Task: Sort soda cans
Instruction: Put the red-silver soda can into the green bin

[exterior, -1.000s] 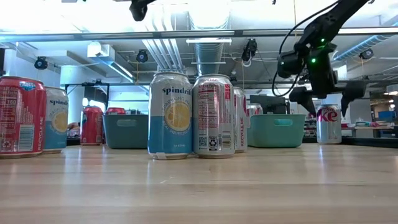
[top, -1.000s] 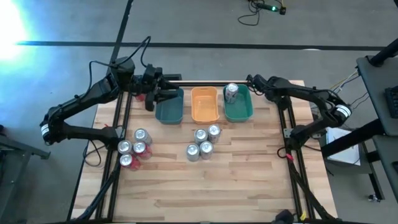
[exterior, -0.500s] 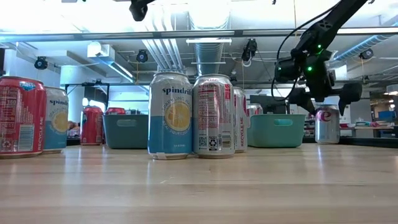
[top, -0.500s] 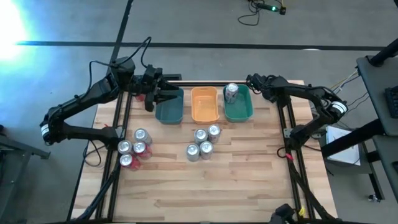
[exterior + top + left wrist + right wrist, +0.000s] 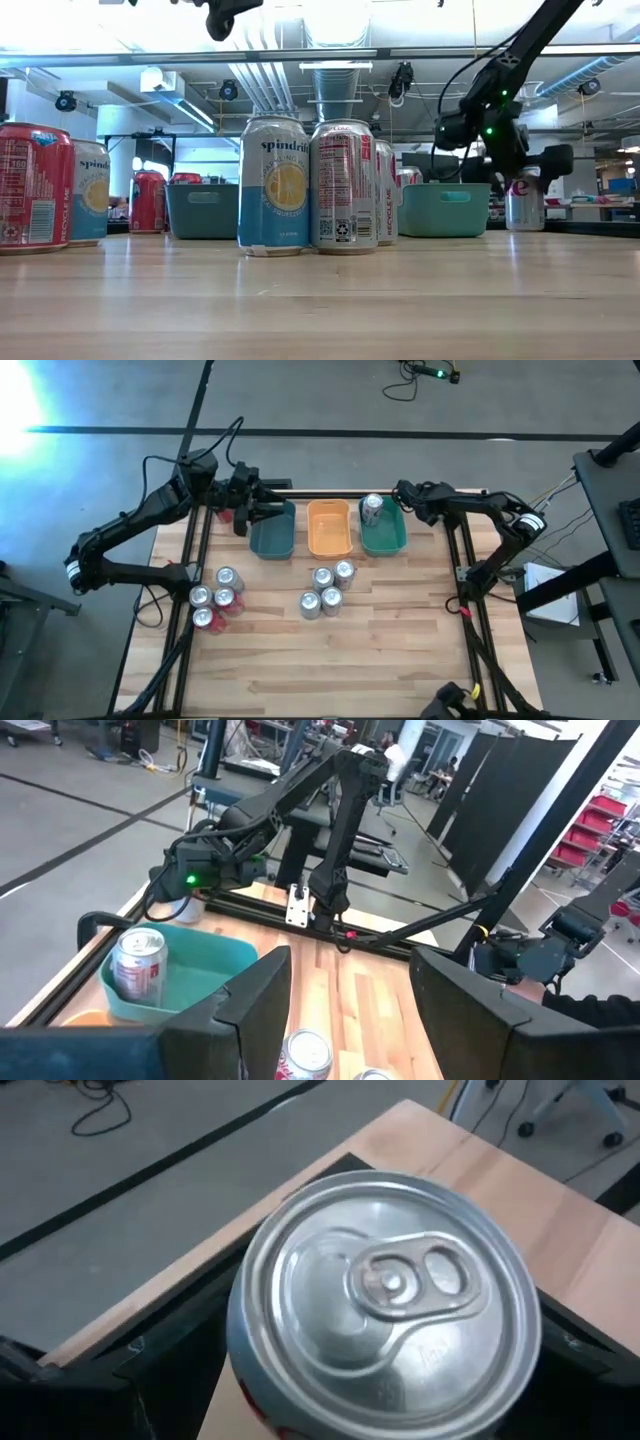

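Jaws on our right gripper point(image 5: 403, 493) sat just beside the silver-grey can point(image 5: 372, 508) that stood upright on the tabletop just right of the green tray point(image 5: 392, 538), at the far right of the tray row. From the right wrist view that can's top point(image 5: 388, 1320) filled the picture, directly below the camera, but we could not tell from any view whether the jaws were spread or closed on it. Our left gripper point(image 5: 243, 506) hovered at the far edge of the teal tray point(image 5: 272, 540), and its jaws were released, holding nothing, as the wide gap between its fingers point(image 5: 255, 995) showed in the left wrist view.

Most cans were still loose on the tabletop point(image 5: 350, 660): a cluster of four point(image 5: 326, 588) in front of the orange tray point(image 5: 329, 530), which looked empty, and another four point(image 5: 213, 600) nearer the left side, at least one of them red. A further red can point(image 5: 224, 515) stood behind the left gripper, near the tabletop's far left corner.

We judged the main risk lay at the green tray. If the right jaws were only partly clear of the can, pulling away could drag or tip it against the tray wall. On the left, a descent toward the tabletop could clip the teal tray's rim and shove the tray row. Later picks in the tight clusters could knock neighbouring cans over, since they stood touching one another.
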